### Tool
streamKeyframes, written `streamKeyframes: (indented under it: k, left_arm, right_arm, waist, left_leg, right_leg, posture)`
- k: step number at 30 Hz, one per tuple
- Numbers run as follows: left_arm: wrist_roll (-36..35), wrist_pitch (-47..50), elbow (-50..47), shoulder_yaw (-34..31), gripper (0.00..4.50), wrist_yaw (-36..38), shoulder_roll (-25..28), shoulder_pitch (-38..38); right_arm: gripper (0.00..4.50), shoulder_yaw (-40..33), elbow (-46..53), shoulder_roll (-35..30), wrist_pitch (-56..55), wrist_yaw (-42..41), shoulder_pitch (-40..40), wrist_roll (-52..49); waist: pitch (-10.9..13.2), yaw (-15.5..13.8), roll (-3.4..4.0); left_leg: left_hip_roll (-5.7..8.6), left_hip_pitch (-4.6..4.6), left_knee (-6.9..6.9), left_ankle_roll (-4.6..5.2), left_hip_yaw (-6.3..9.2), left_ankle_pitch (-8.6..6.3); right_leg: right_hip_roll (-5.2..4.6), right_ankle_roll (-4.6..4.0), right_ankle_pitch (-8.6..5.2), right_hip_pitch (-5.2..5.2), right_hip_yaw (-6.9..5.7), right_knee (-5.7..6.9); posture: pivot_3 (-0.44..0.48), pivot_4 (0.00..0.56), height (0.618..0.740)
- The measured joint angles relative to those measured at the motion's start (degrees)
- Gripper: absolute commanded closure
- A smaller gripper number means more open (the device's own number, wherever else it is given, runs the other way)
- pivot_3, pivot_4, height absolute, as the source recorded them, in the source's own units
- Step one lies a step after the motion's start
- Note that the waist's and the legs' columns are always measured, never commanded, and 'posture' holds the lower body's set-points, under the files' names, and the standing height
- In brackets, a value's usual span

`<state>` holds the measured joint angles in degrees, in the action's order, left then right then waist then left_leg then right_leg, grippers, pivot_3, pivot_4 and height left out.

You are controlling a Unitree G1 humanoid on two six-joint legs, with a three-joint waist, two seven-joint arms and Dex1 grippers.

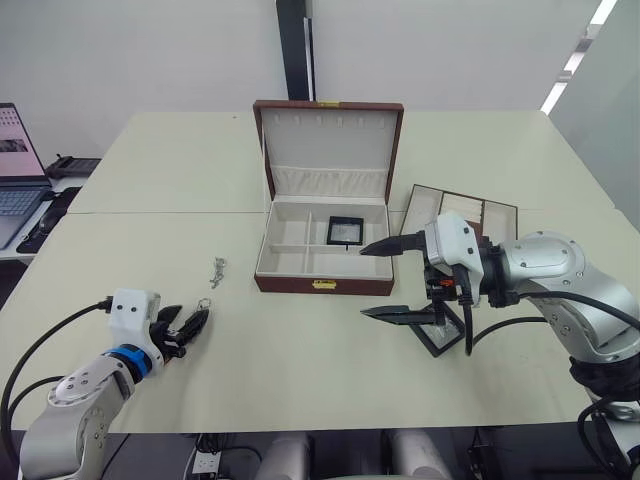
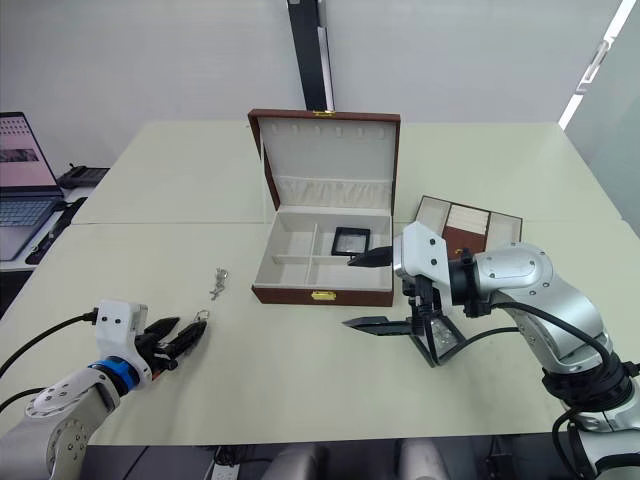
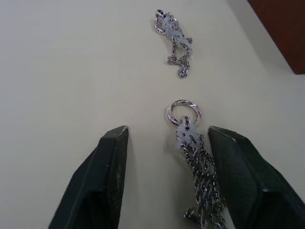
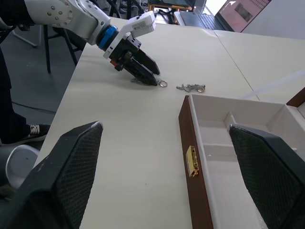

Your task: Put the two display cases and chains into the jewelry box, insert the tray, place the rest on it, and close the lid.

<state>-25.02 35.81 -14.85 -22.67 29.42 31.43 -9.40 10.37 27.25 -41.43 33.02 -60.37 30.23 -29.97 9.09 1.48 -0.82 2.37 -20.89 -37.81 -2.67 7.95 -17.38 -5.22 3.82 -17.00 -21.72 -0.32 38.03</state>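
Two chains [image 1: 217,270]; two display cases [image 1: 345,231]; one jewelry box [image 1: 325,235]; one tray [image 1: 465,213]

An office or lab room: 2 pale cream rectangular tables [image 1: 150,190] pushed together under plain white walls [image 1: 130,50]. An open grey laptop [image 1: 15,170] sits far beyond the left gripper [image 1: 195,322], on a side desk.

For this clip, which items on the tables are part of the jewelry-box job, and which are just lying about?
Part of the job:
- jewelry box, lid open
- display case inside the box
- display case on the table, below the right gripper
- tray
- chain between the left gripper's fingers
- chain on the table

Lying about:
- laptop
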Motion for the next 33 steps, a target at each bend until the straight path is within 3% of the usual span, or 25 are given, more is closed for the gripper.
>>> streamKeyframes:
  k: [6,15,22,26,33]
  left_arm:
    - [-1.25,1.63,-1.41,0.07,4.47,-0.06,-0.08,-0.65]
    - [-1.77,-0.93,-1.91,-0.35,4.48,0.53,0.03,-1.41]
    - [-2.04,-6.45,-1.97,-4.07,4.48,6.57,5.78,-1.63]
    - [-3.32,-8.59,-1.99,-4.43,4.48,12.35,9.92,-0.55]
    - [-10.57,-4.68,-3.88,-2.27,4.48,20.16,16.59,11.06]
  right_arm:
    - [0.0,0.01,0.33,0.18,-1.74,0.36,-0.5,1.33]
    - [0.0,0.03,0.37,0.77,-4.29,-0.53,-2.44,1.76]
    - [0.0,-0.83,0.43,0.69,-5.1,0.36,-4.79,1.75]
    - [0.0,-5.36,1.99,0.85,-4.79,4.09,-6.14,1.53]
    - [0.0,-7.58,3.46,1.5,-2.05,10.88,-8.24,1.72]
  waist:
    - [0.0,0.01,0.0]
    - [0.01,0.0,0.0]
    - [0.03,0.0,0.02]
    - [0.03,-0.03,0.02]
    - [0.07,-0.03,0.05]
  left_leg:
    - [-0.01,0.01,0.0,0.0,0.0,0.0]
    - [-0.02,0.01,0.02,-0.01,0.03,-0.01]
    - [-0.02,-0.01,0.02,-0.01,0.02,-0.01]
    - [-0.02,-0.02,0.03,0.0,0.04,-0.02]
    - [0.0,-0.03,0.03,0.02,0.03,-0.03]
  right_leg:
    - [0.0,0.0,0.0,0.0,0.02,0.0]
    - [0.01,0.0,0.0,-0.01,0.01,-0.01]
    - [0.01,0.0,0.0,-0.01,0.02,-0.03]
    - [0.01,0.0,0.0,-0.01,-0.02,-0.04]
    - [0.03,0.0,0.0,-0.01,-0.03,-0.02]
  posture:
    - [0.0,0.15,0.74]
    - [0.0,0.15,0.74]
    - [0.0,0.15,0.74]
    - [0.0,0.15,0.74]
    - [0.0,0.15,0.74]
